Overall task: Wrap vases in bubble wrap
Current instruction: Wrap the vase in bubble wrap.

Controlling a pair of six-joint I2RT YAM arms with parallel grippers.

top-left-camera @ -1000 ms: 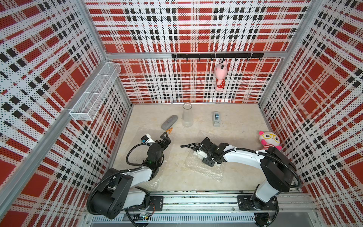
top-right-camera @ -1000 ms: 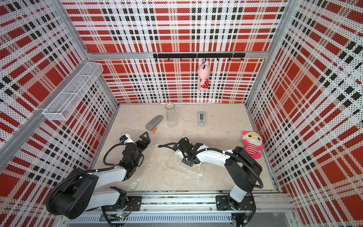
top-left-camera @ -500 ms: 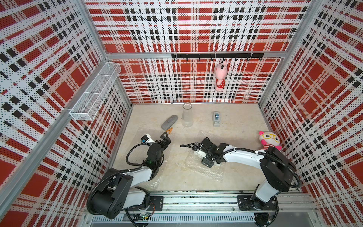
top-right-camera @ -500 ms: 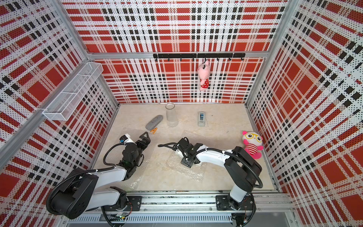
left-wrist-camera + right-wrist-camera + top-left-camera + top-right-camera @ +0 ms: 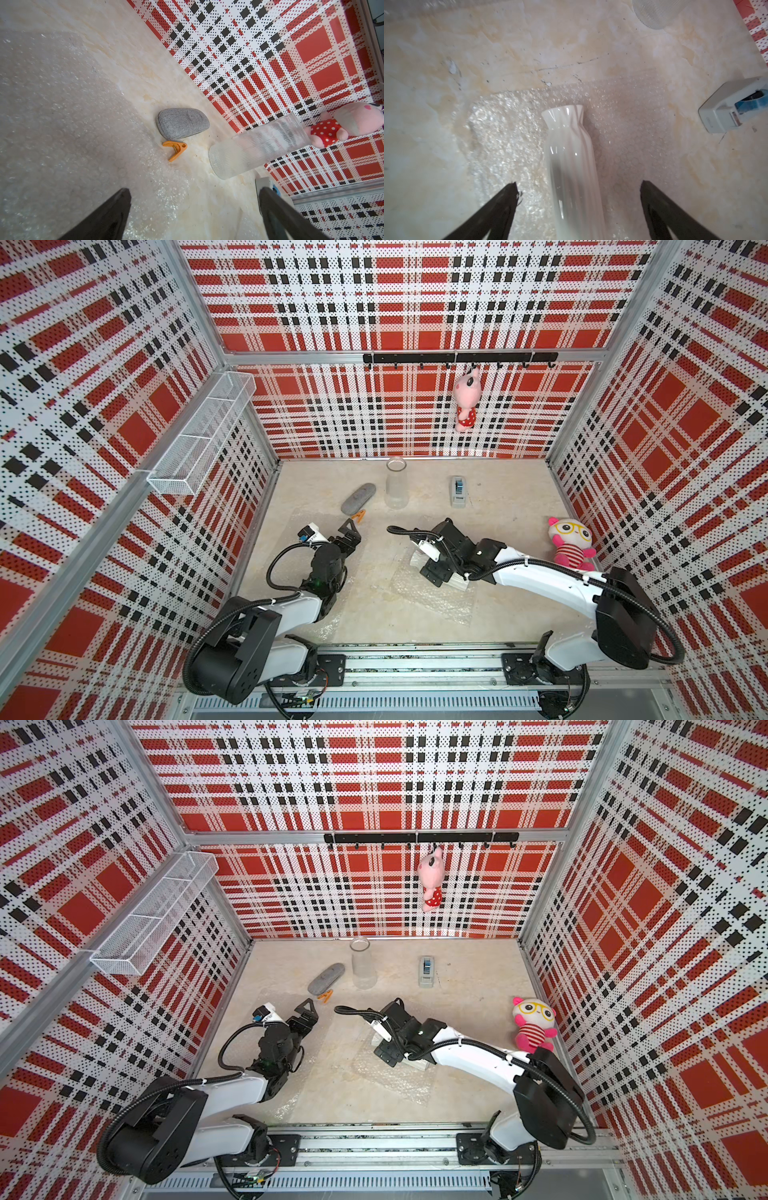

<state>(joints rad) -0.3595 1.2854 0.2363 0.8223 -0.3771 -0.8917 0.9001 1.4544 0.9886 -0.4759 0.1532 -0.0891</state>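
**Right gripper** (image 5: 578, 184): jaws stand wide apart and grip nothing. The white vase (image 5: 571, 166) lies on its side in the gap between the two fingers, lengthwise, with clear space on either side. Neither finger touches it in the right wrist view. Its mouth points away from the gripper. In both top views this gripper sits low over the vase, just right of frame centre, and hides most of it.

**Under the vase:** a bubble wrap sheet (image 5: 440, 601) lies flat on the table (image 5: 374, 593). It runs past the vase's mouth and spreads toward the lower frame edge.

**Left gripper** (image 5: 194, 190): jaws fully apart, empty. It hangs above a second bubble wrap sheet (image 5: 62, 104), which lies flat along the left side of the table and is only faint in the top views.

**Farther back, upper half of the table:**
- An orange clip (image 5: 359, 515) lies at that sheet's far edge; contact cannot be told.
- A grey case (image 5: 358, 498) lies just beside the clip.
- The glass vase (image 5: 395, 489) stands upright near the case, on its right, well apart from both grippers.
- A tape dispenser (image 5: 457, 491) sits to the right of the glass vase.

**Right edge of the table:** a plush toy with yellow glasses (image 5: 571, 541) sits by the wall.

**Back wall:** a pink plush (image 5: 466, 400) hangs from a black hook rail (image 5: 457, 357).

**Left wall, upper left of the frame:** a wire basket (image 5: 203, 431).
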